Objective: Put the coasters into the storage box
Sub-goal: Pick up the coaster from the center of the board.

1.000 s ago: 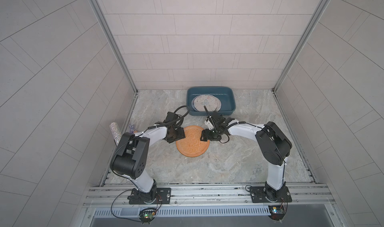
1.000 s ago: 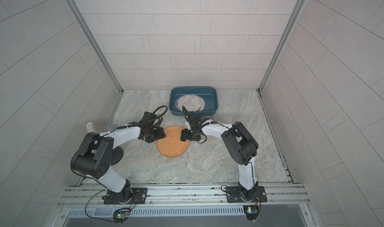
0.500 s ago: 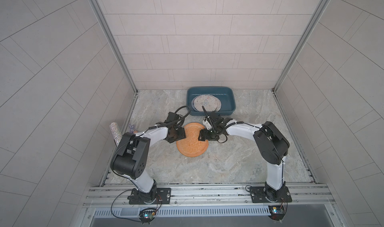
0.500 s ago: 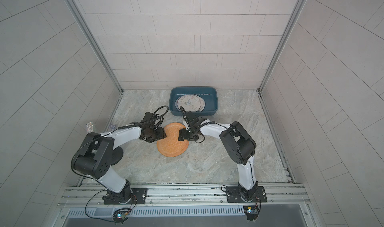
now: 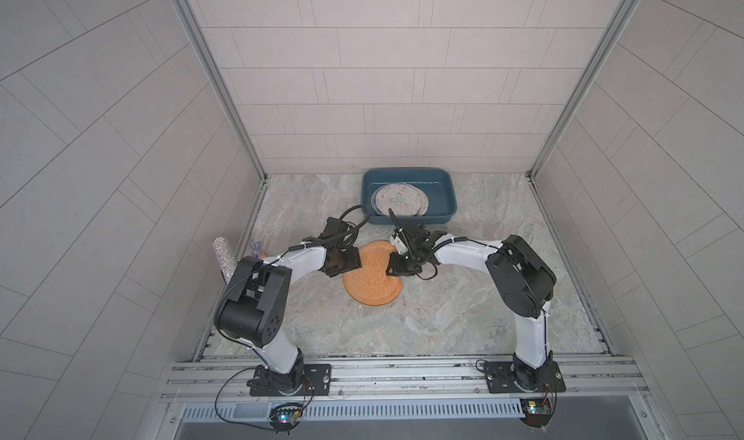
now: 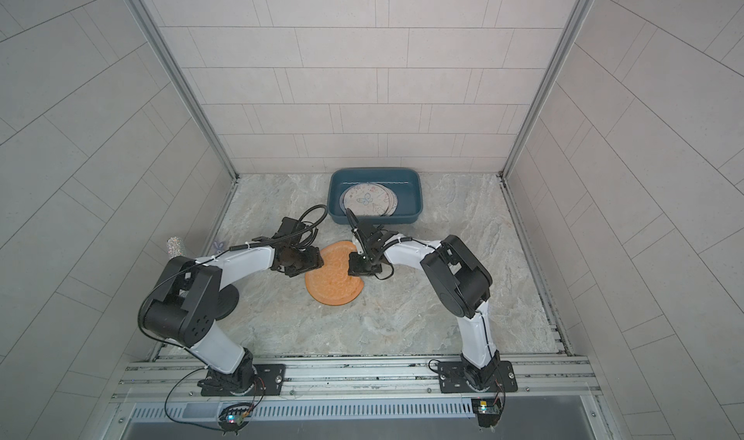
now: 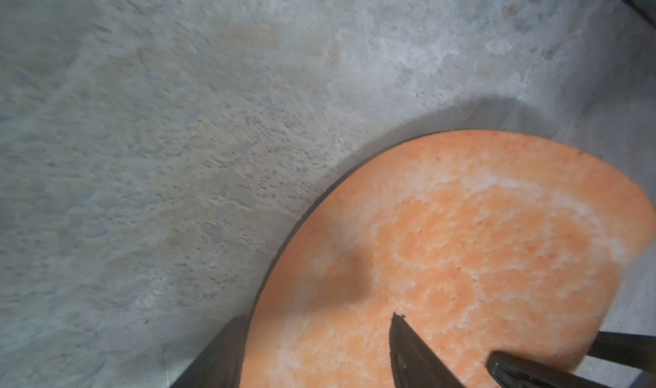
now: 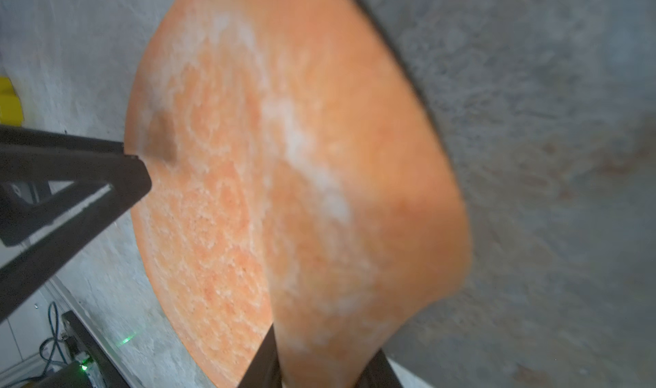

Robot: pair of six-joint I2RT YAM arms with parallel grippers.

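Marble-patterned bench [image 5: 463, 309] carries one orange coaster [image 5: 372, 277] between the two arms, just in front of the storage box [image 5: 443, 194].

The right tool [image 5: 396, 264] is clenched on the coaster's right rim. In the right wrist view that edge is lifted and curled up between the two fingers [image 8: 264, 357], while the rest of the disc lies flat.

The left tool [image 5: 348, 262] is released, its jaws spread across the opposite rim. In the left wrist view one finger sits over the orange face and the other rests on the bench just outside the edge.

The storage box stands against the back wall. The printed coasters [image 5: 396, 200] overlap in its left and middle, and bare teal floor shows on its right side. Its near wall lies just beyond the right tool.

Open bench runs from the coaster's near edge to the front rail, and widely to the right. A glittery cylinder [image 5: 223, 258] and a purple bunny figurine [image 5: 254, 248] stand by the left wall, well apart from the coaster.
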